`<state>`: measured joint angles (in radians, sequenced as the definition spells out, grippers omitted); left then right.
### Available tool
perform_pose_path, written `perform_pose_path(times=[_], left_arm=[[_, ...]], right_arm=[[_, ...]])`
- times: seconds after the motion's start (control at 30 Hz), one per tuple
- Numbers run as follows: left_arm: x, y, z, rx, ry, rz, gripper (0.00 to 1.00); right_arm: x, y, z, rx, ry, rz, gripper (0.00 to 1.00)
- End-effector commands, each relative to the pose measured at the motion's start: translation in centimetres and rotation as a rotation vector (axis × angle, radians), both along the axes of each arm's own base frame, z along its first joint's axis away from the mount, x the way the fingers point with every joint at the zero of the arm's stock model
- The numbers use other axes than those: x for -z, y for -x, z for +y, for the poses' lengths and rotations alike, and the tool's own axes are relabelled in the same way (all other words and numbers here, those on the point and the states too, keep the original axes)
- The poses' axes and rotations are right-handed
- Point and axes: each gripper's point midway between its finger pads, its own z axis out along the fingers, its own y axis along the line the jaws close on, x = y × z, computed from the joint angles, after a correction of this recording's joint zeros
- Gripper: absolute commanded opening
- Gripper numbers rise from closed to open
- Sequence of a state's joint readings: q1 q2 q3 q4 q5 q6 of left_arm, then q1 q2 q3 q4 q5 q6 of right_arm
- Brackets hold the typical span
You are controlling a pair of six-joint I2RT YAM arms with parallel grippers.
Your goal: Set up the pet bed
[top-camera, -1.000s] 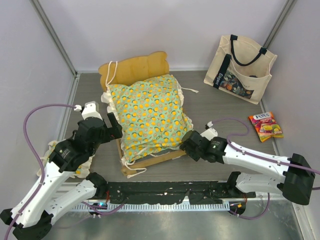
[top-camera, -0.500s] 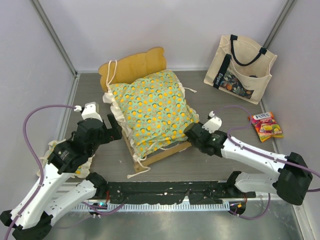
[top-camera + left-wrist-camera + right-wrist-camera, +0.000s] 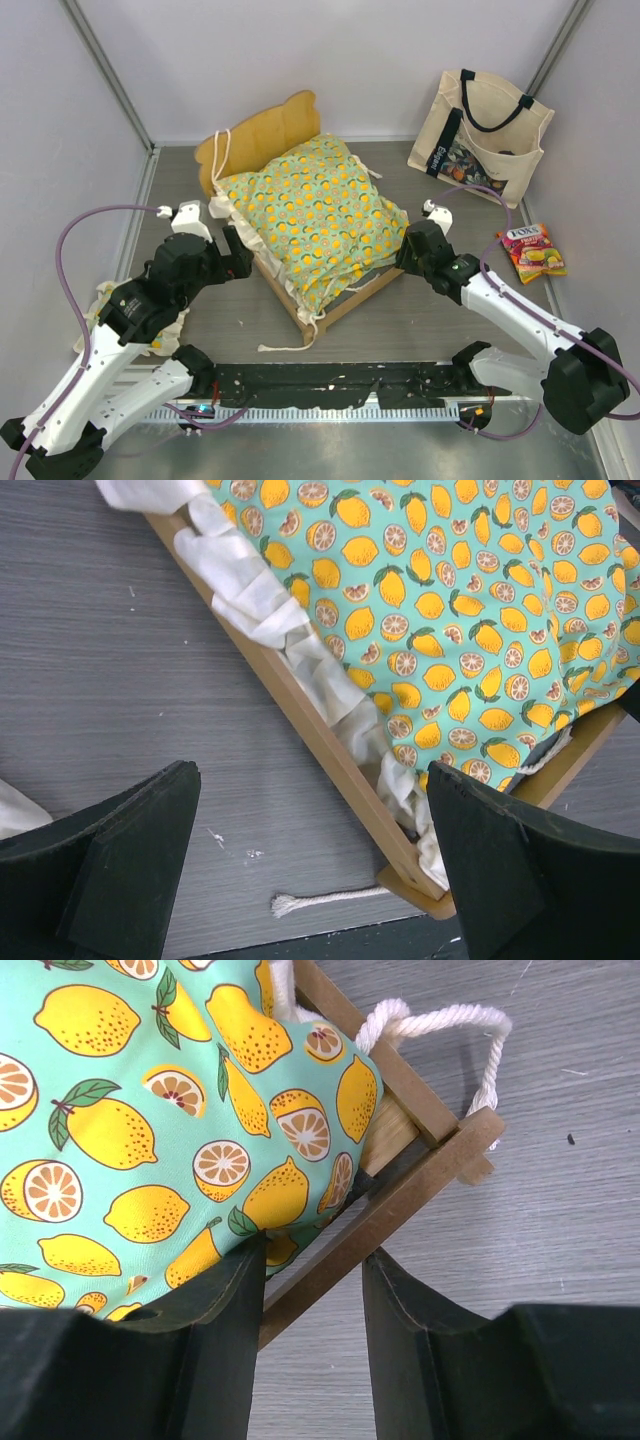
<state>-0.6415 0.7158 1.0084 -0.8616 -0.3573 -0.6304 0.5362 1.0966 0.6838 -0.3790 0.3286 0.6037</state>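
pet bed (image 3: 420, 1188) rail is being clamped between right gripper (image 3: 315, 1290) fingers; left gripper (image 3: 310, 780) fingers are being held wide apart, bed corner below them.

The only wording that reads clearly is the dark brand name "FOXS", printed across the top of the small red and yellow glossy sweet packet (image 3: 531, 252) lying on the grey table (image 3: 440, 325). On the cream canvas tote bag with black handles (image 3: 480, 138), a white word runs up the black strap, too small to make out.
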Motion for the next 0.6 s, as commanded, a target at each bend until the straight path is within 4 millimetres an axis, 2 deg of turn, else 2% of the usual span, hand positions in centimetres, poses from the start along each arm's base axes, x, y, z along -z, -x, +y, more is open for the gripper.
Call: perform_pose_path(times=[0.0, 0.13, 0.23, 0.4, 0.5, 0.53, 0.57], left_arm=[[-1.5, -0.7, -0.8, 0.031, 0.028, -0.060, 1.00], [-1.5, -0.4, -0.8, 0.045, 0.027, -0.062, 1.00], [-1.6, -0.3, -0.8, 0.058, 0.030, -0.073, 1.00], [-1.2, -0.3, -1.1, 0.081, 0.025, -0.075, 1.00], [-1.2, -0.2, -1.7, 0.114, 0.031, -0.076, 1.00], [-1.0, -0.2, -2.0, 0.130, 0.031, -0.078, 1.00], [-1.0, -0.2, -2.2, 0.145, 0.033, -0.079, 1.00]], right_arm=[[-1.0, 1.6, 2.7, -0.318, 0.037, -0.032, 0.01], [-3.1, 1.2, 0.8, -0.259, 0.086, -0.115, 0.01], [-3.5, 0.6, -0.6, -0.202, 0.133, -0.153, 0.01], [-3.9, -2.1, -1.8, -0.195, 0.217, -0.222, 0.01], [-2.6, -4.0, 0.2, -0.319, 0.180, -0.193, 0.01], [-3.3, -4.6, 1.9, -0.393, 0.141, -0.202, 0.01], [-3.1, -5.0, 2.5, -0.439, 0.152, -0.196, 0.01]])
